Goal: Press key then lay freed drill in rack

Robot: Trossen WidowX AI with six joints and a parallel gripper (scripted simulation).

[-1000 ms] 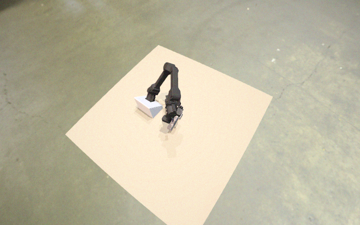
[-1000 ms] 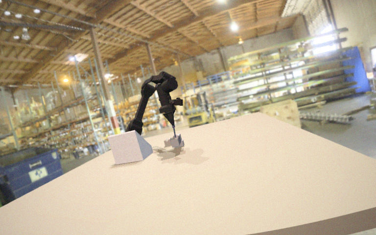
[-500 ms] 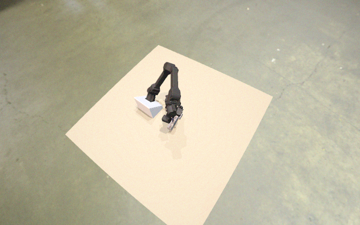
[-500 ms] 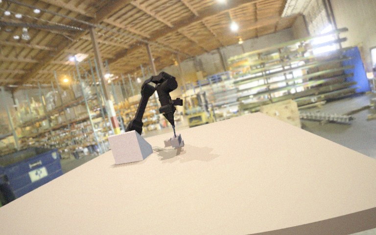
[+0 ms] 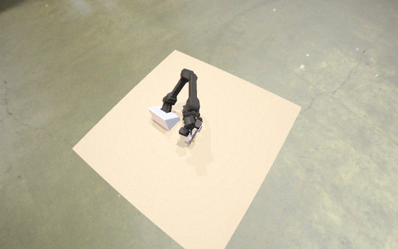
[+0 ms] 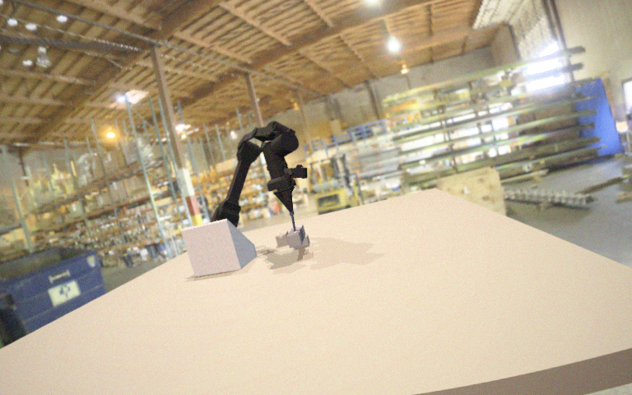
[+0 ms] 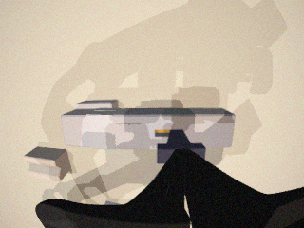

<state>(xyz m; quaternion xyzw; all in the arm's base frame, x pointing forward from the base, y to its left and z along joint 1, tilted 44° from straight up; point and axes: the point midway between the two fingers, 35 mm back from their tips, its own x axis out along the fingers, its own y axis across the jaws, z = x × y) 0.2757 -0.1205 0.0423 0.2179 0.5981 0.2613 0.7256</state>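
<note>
The black gripper point(image 5: 190, 131) point(image 6: 292, 212) point(image 7: 181, 155) stands nose-down over a long pale block point(image 5: 193, 137) point(image 6: 296, 239) point(image 7: 95, 129), its fingers drawn together to their narrowest, nothing evident between them. A dark blue piece point(image 6: 294, 224) point(image 7: 166, 154) shows just beyond the tips, beside an orange strip point(image 7: 161, 132); whether it is drill, key or part of the fingers cannot be told. The drill is not plainly distinguishable; it probably sits in or beside that block. Pressing the key appears to be the step in hand. The drill should prove light, stiff and perhaps slippery, best taken by its exposed upper end and drawn straight out, since a sideways pull could jam it.
</note>
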